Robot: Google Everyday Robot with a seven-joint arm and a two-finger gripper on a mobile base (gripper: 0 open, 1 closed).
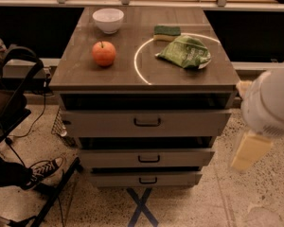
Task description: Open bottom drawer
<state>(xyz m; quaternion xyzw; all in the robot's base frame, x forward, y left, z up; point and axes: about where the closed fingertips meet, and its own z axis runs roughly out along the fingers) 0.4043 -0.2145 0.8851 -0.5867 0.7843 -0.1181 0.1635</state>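
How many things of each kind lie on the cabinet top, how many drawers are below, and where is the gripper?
White bowl: 1
Orange fruit: 1
Sponge: 1
Green bag: 1
Drawers: 3 (top drawer, middle drawer, bottom drawer)
Total: 7
The gripper hangs to the right of the drawers, apart from them.

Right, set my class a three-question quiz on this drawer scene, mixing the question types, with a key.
1. True or false: the gripper hangs right of the cabinet, apart from it.
2. Which lies inside the white ring? A bowl; B green bag; C apple.
3. Fill in: the bottom drawer has a small dark ___ at its centre.
Key: 1 true; 2 B; 3 handle.
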